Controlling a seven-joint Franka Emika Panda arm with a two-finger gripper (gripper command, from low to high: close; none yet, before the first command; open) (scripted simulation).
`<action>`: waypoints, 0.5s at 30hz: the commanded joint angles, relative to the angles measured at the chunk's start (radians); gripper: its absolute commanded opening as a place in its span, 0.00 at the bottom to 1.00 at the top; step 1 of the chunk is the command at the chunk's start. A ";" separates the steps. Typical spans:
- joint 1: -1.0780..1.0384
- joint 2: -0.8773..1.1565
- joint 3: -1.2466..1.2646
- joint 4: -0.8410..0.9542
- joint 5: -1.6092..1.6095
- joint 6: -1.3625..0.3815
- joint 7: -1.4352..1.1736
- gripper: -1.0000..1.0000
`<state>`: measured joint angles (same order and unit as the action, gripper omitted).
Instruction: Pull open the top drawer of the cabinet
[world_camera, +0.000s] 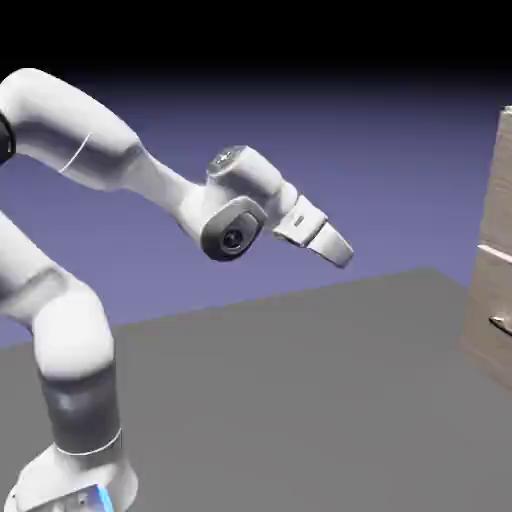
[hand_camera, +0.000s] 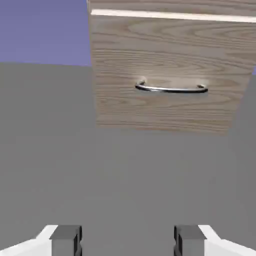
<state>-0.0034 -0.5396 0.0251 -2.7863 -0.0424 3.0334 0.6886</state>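
Note:
The tan wood-grain cabinet (world_camera: 494, 300) stands at the exterior view's right edge, partly cut off. Its top drawer (world_camera: 501, 180) is the upper front, and it looks set slightly back from the front below it. My gripper (world_camera: 343, 254) hangs in the air well to the left of the cabinet, pointing toward it and slightly down. In the hand view only a thin strip of the top drawer (hand_camera: 170, 5) shows at the top edge. Below it, the lower front with a silvery handle (hand_camera: 171, 89) faces me from a distance. My gripper (hand_camera: 128, 240) is open, with nothing between its fingertips (hand_camera: 66, 239).
The grey table (world_camera: 300, 380) stretches between the arm's base and the cabinet. The lower front's small handle (world_camera: 498, 322) sticks out at the exterior view's right edge.

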 joint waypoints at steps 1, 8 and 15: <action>-0.013 0.025 0.021 0.020 -0.035 -0.003 -0.044 0.50; -0.102 0.202 0.166 0.157 -0.281 -0.024 -0.348 0.50; -0.191 0.378 0.312 0.295 -0.527 -0.045 -0.652 0.50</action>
<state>-0.1946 -0.1613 0.3367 -2.4911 -0.5694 2.9884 0.0362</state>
